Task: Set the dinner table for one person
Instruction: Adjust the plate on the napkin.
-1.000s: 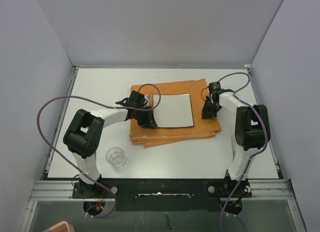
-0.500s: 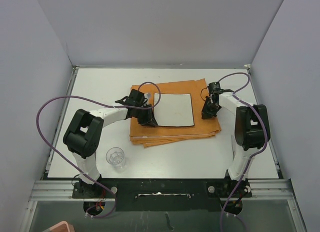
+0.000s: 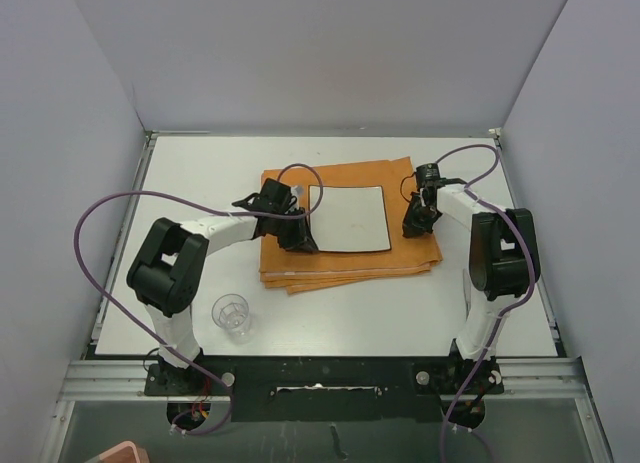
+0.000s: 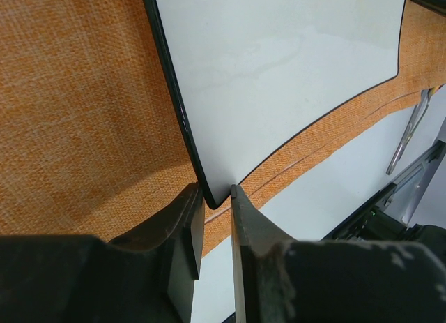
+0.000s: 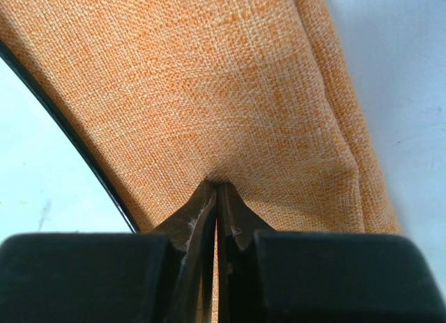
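Nearest you on the left, a clear cup (image 3: 232, 313) stands on the worktop (image 3: 200, 173), close to the left arm's elbow. A wide swing of that arm could knock it over.

Farther in, your left tool (image 4: 217, 196) is clamped on the near left corner of the square white plate (image 4: 279, 72), and only on the very tip of it. That hold is thin. Lift or pull quickly and the plate may pivot about the corner, or slide out onto the folded orange mat (image 3: 350, 268) beneath it. Drag it flat and the rim may catch the weave and bunch the cloth.

To the right, your right tool (image 5: 216, 190) has its jaws together, tips pressed into the mat just beside the plate's right edge. I cannot tell whether they nip a fold. If it lifts early, nothing pins the mat.

The worktop spreads under all this, out to the walls left, right and far.
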Robot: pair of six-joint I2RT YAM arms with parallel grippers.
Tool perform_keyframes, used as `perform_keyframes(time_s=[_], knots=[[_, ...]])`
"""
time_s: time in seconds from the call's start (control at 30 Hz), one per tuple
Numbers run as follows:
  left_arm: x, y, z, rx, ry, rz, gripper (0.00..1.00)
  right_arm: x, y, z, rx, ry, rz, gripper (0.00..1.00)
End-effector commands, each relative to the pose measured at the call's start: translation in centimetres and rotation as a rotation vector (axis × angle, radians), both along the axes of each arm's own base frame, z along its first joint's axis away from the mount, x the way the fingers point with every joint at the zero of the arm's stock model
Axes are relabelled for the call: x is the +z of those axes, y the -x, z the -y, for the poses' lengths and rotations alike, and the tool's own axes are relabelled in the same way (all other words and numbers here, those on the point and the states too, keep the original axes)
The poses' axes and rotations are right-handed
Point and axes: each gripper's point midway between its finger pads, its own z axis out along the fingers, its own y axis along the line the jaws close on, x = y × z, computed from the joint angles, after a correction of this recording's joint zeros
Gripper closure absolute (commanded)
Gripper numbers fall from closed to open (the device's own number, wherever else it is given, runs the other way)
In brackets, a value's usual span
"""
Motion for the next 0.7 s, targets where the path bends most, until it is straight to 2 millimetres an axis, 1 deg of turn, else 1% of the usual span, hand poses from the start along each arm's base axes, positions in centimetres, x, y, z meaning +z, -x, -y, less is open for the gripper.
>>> perform_keyframes(time_s=[0.0, 0.17, 0.3, 0.37, 0.43, 0.57, 0.67], knots=[[2.5, -1.3, 2.3, -0.014, 0.086, 0.115, 0.84, -1.2, 0.7, -1.1, 0.018, -0.007, -0.041, 1.0], [1.3, -0.4, 2.3, 0.008, 0.074, 0.096, 0.85, -1.3, 0.3, -1.5, 0.023, -0.011, -0.041, 1.0], [0.8, -0.1, 2.2, 0.011, 0.067, 0.086, 0.86, -1.2, 0.2, -1.8, 0.028, -0.01, -0.038, 1.0], [0.9, -0.2, 2.2, 0.008, 0.068, 0.091, 0.85, -1.2, 0.2, -1.8, 0.031, -0.011, -0.038, 1.0], [1.0, -0.2, 2.2, -0.003, 0.059, 0.093, 0.81, -1.1, 0.2, -1.7, 0.031, -0.009, -0.04, 1.0], [1.3, -0.6, 1.9, -0.013, 0.033, 0.108, 0.65, -0.8, 0.2, -1.6, 0.032, -0.002, -0.035, 1.0], [1.8, -0.9, 1.7, -0.013, 0.01, 0.123, 0.59, -0.4, 0.0, -1.6, 0.03, 0.001, -0.027, 1.0]])
